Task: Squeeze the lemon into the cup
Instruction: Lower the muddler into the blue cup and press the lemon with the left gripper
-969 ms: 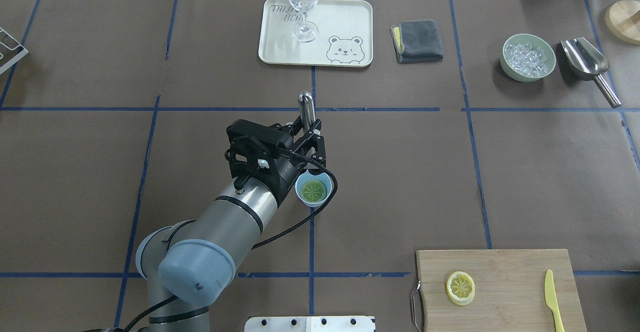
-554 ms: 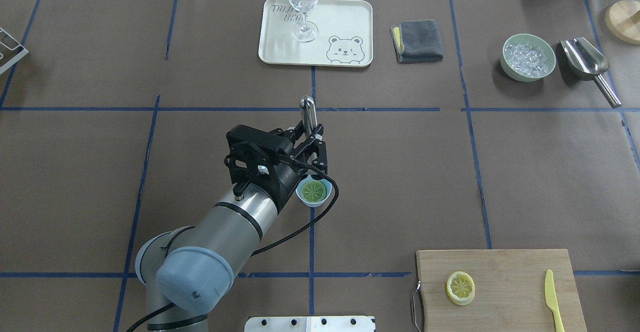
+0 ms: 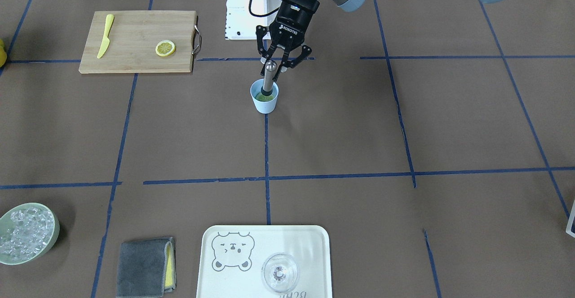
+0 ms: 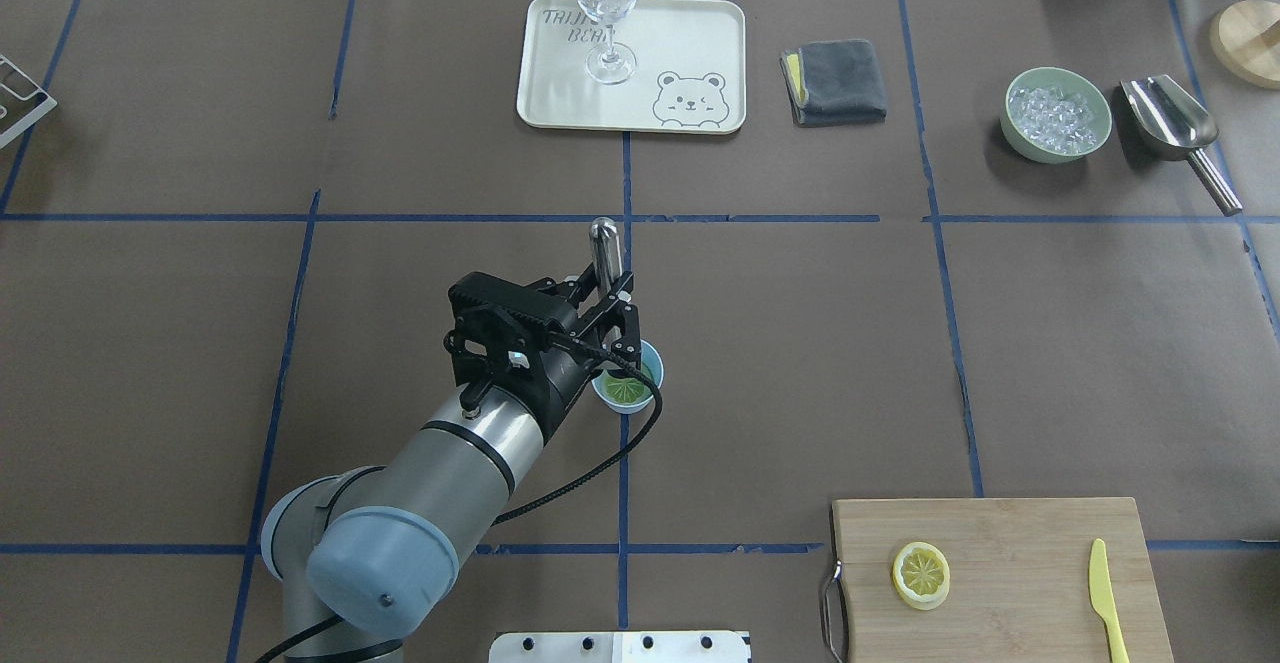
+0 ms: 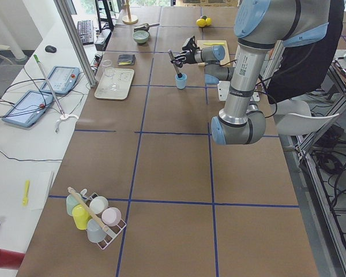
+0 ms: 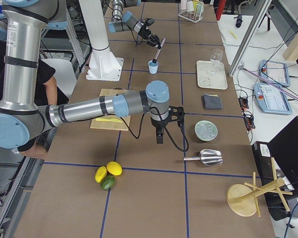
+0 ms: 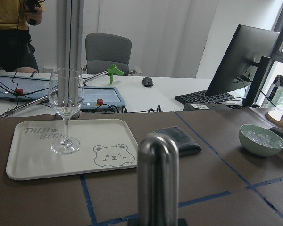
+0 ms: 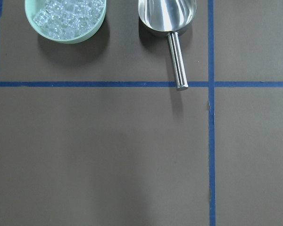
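Note:
The light blue cup [image 4: 645, 390] stands near the table's middle and also shows in the front view [image 3: 264, 104]. A lemon slice [image 4: 630, 386] lies flat inside it, looking greenish [image 3: 260, 96]. My left gripper [image 4: 610, 311] is shut on an upright steel muddler [image 4: 604, 243], whose lower end is down in the cup on the slice [image 3: 268, 78]. The muddler's rounded top shows in the left wrist view [image 7: 158, 179]. A second lemon slice [image 4: 921, 574] lies on the cutting board. My right gripper [image 6: 161, 134] hangs over bare table; it is open.
A wooden cutting board [image 4: 1030, 533] with a yellow knife [image 4: 1104, 598] lies at the near right. At the far side are a tray [image 4: 690, 43] with a wine glass [image 4: 607, 13], a grey cloth [image 4: 838, 81], a bowl of ice [image 4: 1057, 113] and a metal scoop [image 4: 1175, 128].
My left gripper has moved down and a little toward the robot with the muddler, and the muddler's end has gone deeper into the cup. The gripper now covers more of the cup.

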Robot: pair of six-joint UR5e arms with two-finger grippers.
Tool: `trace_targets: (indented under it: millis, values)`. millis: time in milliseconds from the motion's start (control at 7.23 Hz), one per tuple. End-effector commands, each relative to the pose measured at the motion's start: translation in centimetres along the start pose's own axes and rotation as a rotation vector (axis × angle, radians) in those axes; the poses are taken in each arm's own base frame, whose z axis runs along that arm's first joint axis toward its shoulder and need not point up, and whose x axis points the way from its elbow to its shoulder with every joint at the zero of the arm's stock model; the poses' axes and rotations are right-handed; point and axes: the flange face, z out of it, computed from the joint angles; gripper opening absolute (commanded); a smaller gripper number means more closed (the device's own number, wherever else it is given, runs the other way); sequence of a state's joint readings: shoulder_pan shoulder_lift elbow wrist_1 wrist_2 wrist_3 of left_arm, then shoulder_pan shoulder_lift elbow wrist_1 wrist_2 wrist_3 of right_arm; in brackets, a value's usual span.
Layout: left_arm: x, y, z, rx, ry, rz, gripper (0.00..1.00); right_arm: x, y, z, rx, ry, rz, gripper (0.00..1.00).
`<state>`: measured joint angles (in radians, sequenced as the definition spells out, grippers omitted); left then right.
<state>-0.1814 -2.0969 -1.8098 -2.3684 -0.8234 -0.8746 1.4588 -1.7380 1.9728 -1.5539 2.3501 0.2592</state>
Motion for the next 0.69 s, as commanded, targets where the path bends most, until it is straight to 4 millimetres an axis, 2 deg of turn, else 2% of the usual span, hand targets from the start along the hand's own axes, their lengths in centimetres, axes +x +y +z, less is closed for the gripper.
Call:
trace_targets:
  millis: [0, 415, 554]
  values:
    - [0.2, 0.6, 0.0, -0.009, 0.002, 0.001, 0.0, 0.0, 0.0, 0.0, 0.0, 0.0, 0.0, 1.0]
    - [1.1, 3.5, 0.1, -0.046, 0.01, 0.008, 0.0, 0.1, 0.0, 0.0, 0.0, 0.0, 0.002, 1.0]
    - [0.4, 5.2, 0.8, -0.041, 0.014, 0.003, 0.0, 0.1, 0.0, -0.1, 0.001, 0.0, 0.003, 1.0]
